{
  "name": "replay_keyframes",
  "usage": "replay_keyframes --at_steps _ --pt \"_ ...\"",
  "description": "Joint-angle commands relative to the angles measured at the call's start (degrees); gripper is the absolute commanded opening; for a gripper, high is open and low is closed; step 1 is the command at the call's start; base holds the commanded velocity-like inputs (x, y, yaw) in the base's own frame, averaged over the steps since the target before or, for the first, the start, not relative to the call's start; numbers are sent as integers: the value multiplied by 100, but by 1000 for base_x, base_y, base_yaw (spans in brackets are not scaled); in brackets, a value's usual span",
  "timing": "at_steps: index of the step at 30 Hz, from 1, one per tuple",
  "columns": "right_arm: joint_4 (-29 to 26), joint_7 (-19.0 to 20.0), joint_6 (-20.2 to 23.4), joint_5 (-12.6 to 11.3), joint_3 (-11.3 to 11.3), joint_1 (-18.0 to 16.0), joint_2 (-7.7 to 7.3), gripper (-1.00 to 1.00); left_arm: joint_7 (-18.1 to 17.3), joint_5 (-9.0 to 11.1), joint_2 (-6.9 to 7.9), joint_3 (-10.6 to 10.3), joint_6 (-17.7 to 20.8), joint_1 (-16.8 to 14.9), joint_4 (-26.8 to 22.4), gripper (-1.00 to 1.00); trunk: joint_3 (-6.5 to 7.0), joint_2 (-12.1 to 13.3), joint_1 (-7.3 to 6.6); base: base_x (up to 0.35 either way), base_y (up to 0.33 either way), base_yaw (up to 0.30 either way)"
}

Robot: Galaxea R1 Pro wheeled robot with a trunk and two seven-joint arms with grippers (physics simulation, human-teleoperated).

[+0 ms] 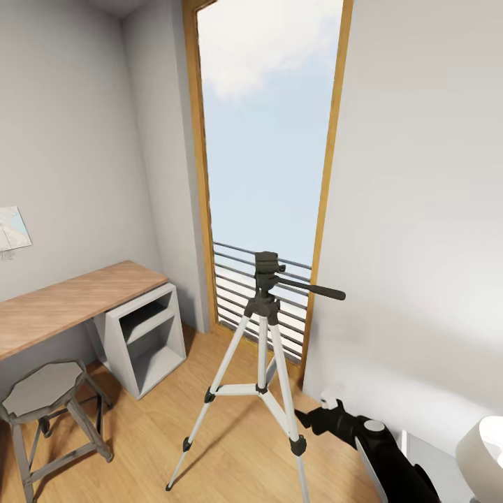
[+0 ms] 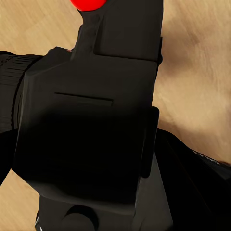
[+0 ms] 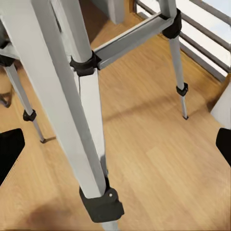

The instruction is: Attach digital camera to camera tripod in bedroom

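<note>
Digital camera (image 2: 91, 130) close against left wrist lens, red dot up, apparently carried; left jaws' state unclear. Right gripper (image 3: 115, 149) jaws open, low beside camera tripod (image 1: 264, 328) legs. Tripod head bare, awaiting mounting. Beyond: counter (image 1: 70, 300), stool (image 1: 45, 391), window.

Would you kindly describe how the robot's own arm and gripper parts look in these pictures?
In the head view, the right arm is glossy black with a white round cap and white shell panels, ending in the matte black, angular right gripper. In the right wrist view, its fingertips appear as plain dark, blunt tips. No cables or markings are discernible.
</note>
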Motion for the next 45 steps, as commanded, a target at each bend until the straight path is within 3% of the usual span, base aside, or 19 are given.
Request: replay_keyframes --at_steps 1,13,37,45 --pt "-14 66 24 44 -4 -3 -1 100 12 41 -2 -51 -15 -4 1 -100 -9 -7 1 0 0 0" --pt "-28 485 28 33 -80 -3 -6 100 12 41 -2 -49 -15 -4 1 -100 -9 -7 1 0 0 0" --pt "-28 590 0 33 -3 -3 -7 100 12 41 -5 -52 -15 -4 1 -100 -9 -7 1 0 0 0" --pt "-28 902 -22 47 -14 -3 -2 100 12 41 -4 -53 -15 -4 1 -100 -9 -7 1 0 0 0"
